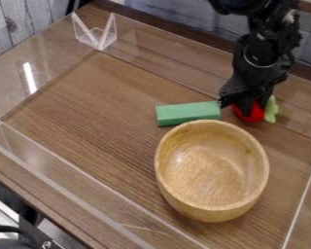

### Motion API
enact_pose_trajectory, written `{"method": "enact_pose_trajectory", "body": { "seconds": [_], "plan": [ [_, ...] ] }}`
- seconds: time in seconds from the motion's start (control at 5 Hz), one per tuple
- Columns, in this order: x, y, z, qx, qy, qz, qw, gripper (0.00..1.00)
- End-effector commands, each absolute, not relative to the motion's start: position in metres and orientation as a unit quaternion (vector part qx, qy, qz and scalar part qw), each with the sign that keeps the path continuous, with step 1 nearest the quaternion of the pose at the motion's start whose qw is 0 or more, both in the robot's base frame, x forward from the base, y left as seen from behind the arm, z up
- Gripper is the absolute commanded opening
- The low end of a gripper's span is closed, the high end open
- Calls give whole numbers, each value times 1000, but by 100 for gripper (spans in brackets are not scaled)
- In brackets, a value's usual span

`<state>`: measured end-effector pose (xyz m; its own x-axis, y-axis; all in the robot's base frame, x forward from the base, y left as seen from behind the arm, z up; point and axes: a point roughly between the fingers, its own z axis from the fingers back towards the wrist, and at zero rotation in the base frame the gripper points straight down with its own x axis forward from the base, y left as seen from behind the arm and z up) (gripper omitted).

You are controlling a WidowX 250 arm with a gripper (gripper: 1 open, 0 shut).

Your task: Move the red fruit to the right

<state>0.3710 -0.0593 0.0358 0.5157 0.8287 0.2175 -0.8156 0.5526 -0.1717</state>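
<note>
The red fruit is a small round bright red toy with a green leafy tip at its right, resting on the wooden table near the back wall. My gripper comes down steeply from above and its black fingers are shut on the fruit, hiding its upper left part. The arm rises out of the top of the view.
A flat green block lies just left of the gripper. A large wooden bowl stands in front of it. Clear acrylic walls ring the table, and a clear stand sits at the back left.
</note>
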Motion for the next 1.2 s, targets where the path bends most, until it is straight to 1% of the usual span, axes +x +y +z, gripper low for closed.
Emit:
{"method": "enact_pose_trajectory", "body": {
  "seconds": [0.0,1.0],
  "plan": [
    [378,-50,39,-19,-150,478,865,0],
    [376,-35,34,11,-148,482,864,0]
  ]
}}
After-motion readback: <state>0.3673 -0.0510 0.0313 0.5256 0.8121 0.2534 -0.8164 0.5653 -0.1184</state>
